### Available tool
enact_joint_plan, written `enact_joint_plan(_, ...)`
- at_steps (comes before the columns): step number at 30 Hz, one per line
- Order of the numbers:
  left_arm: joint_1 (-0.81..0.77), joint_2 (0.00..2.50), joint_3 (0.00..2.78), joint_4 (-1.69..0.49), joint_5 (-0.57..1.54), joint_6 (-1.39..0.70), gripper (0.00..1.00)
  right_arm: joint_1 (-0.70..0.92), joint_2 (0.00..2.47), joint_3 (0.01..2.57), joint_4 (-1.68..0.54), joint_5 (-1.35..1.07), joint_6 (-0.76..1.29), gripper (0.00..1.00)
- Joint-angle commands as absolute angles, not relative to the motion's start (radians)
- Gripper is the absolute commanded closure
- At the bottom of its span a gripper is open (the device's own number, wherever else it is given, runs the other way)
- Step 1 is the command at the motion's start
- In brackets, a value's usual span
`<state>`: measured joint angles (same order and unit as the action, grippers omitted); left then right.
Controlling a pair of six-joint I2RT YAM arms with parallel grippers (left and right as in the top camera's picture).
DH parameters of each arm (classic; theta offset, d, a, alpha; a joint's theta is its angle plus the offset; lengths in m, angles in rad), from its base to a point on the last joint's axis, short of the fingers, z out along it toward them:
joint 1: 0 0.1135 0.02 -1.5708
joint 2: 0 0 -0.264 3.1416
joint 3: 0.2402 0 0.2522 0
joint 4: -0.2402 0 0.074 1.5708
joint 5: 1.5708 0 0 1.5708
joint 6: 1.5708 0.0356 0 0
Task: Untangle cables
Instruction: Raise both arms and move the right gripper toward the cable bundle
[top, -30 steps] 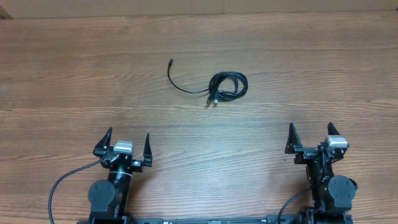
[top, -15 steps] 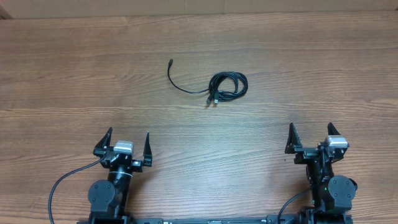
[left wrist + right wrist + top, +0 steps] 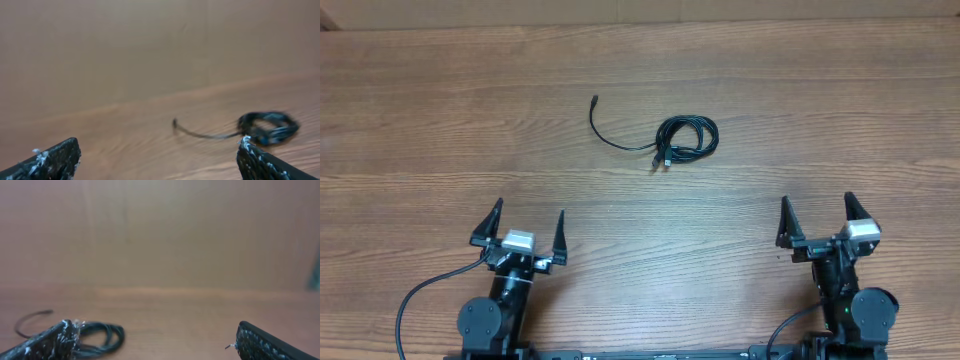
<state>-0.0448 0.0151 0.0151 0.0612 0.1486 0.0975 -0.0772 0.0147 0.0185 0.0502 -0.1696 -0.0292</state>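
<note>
The cables (image 3: 687, 139) lie as a small black coil in the middle of the wooden table, with one loose end curving left to a plug (image 3: 594, 100). The left wrist view shows the cables (image 3: 267, 127) far ahead at the right; in the right wrist view the cables (image 3: 102, 336) show low at the left. My left gripper (image 3: 524, 226) is open near the front left edge, well short of the coil. At the front right my right gripper (image 3: 816, 215) also stands open. Neither holds anything.
The wooden table (image 3: 840, 110) stretches wide around the coil. Thicker black arm wires (image 3: 420, 295) loop at the front edge by the left arm base. A plain wall stands behind the table's far edge.
Both grippers have risen slightly. The cables have not moved.
</note>
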Motion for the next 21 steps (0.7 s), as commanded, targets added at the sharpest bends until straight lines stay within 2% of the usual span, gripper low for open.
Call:
enact_joint_plan(1, -0.039, 0.004, 0.109, 0.056, 0.214, 0.040, 0.00, -0.079, 0.003, 0.058, 0.078, -0.270, -0.034, 0.00)
enact_joint_plan(5, -0.039, 0.009, 0.278, -0.052, 0.209, 0.041, 0.01, -0.079, 0.003, 0.184, 0.046, -0.290, -0.035, 0.00)
enact_joint_plan(12, -0.039, 0.118, 0.588, -0.236, 0.211, 0.007, 0.00, -0.079, 0.036, 0.459, -0.139, -0.290, -0.057, 0.00)
enact_joint_plan(21, -0.039, 0.437, 1.057, -0.634, 0.350, -0.079, 0.01, -0.079, 0.271, 0.998, -0.746, -0.290, -0.056, 0.00)
